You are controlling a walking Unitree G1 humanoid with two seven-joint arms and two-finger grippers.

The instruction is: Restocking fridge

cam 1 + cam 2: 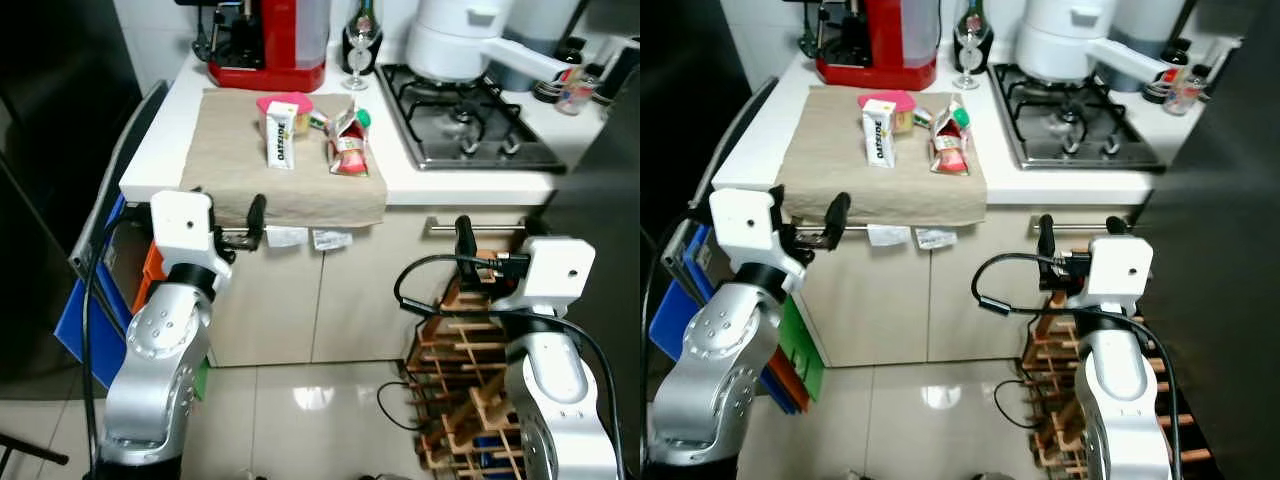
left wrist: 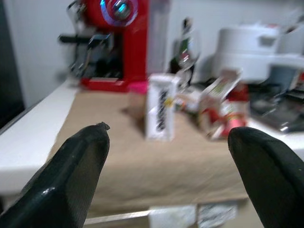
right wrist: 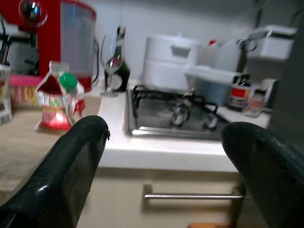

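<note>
Left tool [image 2: 166,142], right tool [image 3: 164,137] spread, empty; oat carton [image 1: 281,135] upright on cloth [image 1: 230,160].

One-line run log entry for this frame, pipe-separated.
phase: approach | left end effector: open, at cloth edge | right end effector: open, above counter height | white carton, red carton: upright on cloth | nothing held

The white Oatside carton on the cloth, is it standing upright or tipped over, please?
Upright. The Oatside carton stands on its base on the beige cloth, its label lettering running vertically, with the red juice carton beside it.
</note>
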